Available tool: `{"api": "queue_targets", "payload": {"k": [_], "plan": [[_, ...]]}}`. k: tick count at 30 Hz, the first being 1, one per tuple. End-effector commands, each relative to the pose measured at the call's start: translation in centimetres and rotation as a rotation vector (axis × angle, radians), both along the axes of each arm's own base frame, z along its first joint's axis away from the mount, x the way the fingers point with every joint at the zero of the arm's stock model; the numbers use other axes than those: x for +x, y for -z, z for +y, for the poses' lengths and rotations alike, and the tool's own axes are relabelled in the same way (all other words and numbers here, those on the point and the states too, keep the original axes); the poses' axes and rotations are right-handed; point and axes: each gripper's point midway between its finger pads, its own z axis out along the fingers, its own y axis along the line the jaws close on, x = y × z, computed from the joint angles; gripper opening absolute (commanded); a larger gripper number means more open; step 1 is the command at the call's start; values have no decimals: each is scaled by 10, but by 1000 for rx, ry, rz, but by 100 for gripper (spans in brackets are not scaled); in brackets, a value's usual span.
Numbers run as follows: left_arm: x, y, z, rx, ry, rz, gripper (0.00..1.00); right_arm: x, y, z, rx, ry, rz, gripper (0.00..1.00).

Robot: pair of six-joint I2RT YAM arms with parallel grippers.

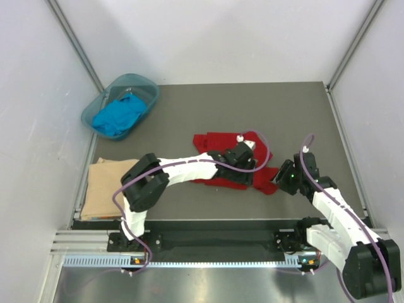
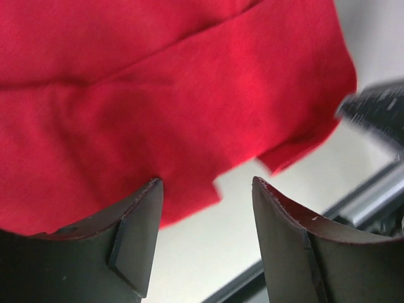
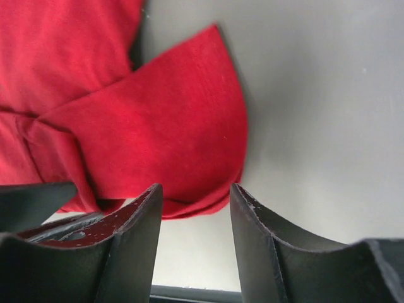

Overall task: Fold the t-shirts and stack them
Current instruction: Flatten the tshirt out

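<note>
Centre of frame, red shirt (image 1: 218, 140): partly folded, laid flat for another fold.
Left pincer (image 2: 207, 183): spread above its edge, empty.
Right pincer (image 3: 196, 189): spread at its lower-right flap, empty.
Tan shirt (image 1: 107, 189): folded lower left, probably the stack's base.

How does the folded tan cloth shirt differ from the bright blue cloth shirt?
The tan shirt lies flat, folded into a neat rectangle on the table; the blue shirt sits crumpled in the translucent teal plastic basin. Both are plain cloth at the table's left side.
</note>
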Motion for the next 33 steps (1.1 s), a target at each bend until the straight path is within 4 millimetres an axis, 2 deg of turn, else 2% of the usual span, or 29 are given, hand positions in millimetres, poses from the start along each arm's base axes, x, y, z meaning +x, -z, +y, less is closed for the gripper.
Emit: {"api": "queue_targets", "payload": {"k": [1, 5, 8, 9, 12, 13, 14, 15, 16, 17, 18, 20, 21, 23, 24, 26, 27, 28, 29, 30, 32, 33], "plan": [[18, -4, -10, 63, -74, -69, 63, -3, 3, 6, 48, 45, 9, 47], [21, 9, -8, 108, -115, -76, 61, -6, 12, 2, 58, 105, 9, 48], [24, 13, 0, 146, -145, -87, 51, -4, 19, -1, 55, 132, 2, 49], [25, 12, 2, 155, -154, -92, 42, -3, 22, 0, 61, 138, -3, 49], [29, 5, 16, 194, -198, -114, 23, 2, 25, 0, 69, 153, -15, 47], [29, 3, 19, 199, -209, -120, 12, 4, 25, -1, 63, 157, -19, 43], [30, 0, 25, 223, -219, -132, 7, 5, 26, -2, 51, 155, -19, 23], [32, -11, 29, 219, -236, -147, 2, 9, 20, -2, 47, 150, -23, 12], [33, -19, 32, 218, -253, -159, 0, 12, 17, -10, 2, 164, -36, 2], [36, -26, 42, 245, -274, -184, 0, 15, 10, -12, -13, 165, -49, 0], [38, -46, 47, 227, -289, -214, 0, 23, -9, -14, -27, 167, -82, 0], [47, -73, 64, 242, -328, -276, 0, 33, -39, -26, -80, 188, -166, 0], [51, -104, 69, 207, -340, -319, 0, 42, -69, -29, -92, 197, -223, 0], [67, -139, 87, 184, -390, -377, 0, 51, -108, -44, -163, 223, -323, 0], [75, -177, 99, 136, -429, -431, 0, 58, -147, -49, -175, 239, -399, 0], [93, -219, 123, 108, -477, -505, 0, 64, -188, -63, -245, 261, -477, 0], [100, -257, 133, 57, -493, -561, 0, 66, -228, -67, -250, 277, -551, 0], [113, -274, 149, 40, -525, -585, 0, 67, -247, -73, -289, 283, -588, 0], [118, -290, 156, 19, -535, -606, 0, 69, -262, -76, -302, 290, -614, 0], [122, -316, 164, -24, -552, -642, 0, 69, -295, -79, -301, 310, -684, 0], [133, -338, 182, -42, -572, -690, 0, 69, -318, -88, -345, 335, -720, 0], [134, -351, 189, -56, -580, -717, 0, 66, -340, -92, -347, 351, -761, 0]]}}
